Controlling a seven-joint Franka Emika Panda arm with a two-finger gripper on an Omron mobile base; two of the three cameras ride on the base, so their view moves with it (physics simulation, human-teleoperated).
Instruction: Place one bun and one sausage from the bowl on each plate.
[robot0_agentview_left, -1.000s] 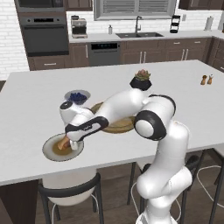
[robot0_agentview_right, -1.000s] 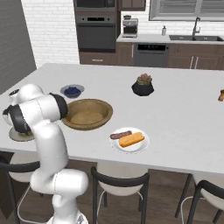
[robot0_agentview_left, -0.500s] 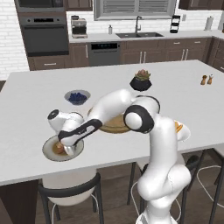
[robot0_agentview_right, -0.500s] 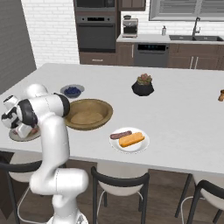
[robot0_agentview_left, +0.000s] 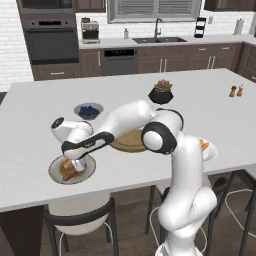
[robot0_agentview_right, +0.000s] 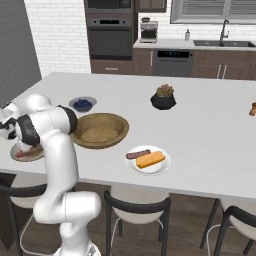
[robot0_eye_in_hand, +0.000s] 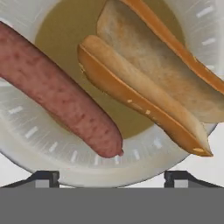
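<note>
On the left in the hand view lies the sausage (robot0_eye_in_hand: 61, 94), firm, smooth and likely slippery, best taken across its middle; to its right the split bun (robot0_eye_in_hand: 148, 87), light and soft, would crush under a hard squeeze, so a light hold across its width suits it. Both rest on the grey-rimmed plate (robot0_agentview_left: 55, 172) at the worktop's (robot0_agentview_left: 210, 105) left end, with the gripper (robot0_agentview_left: 76, 164) open just above, holding nothing. Further right sit the wooden bowl (robot0_agentview_right: 112, 137) and the white plate (robot0_agentview_right: 162, 167), which carries its own pair.
</note>
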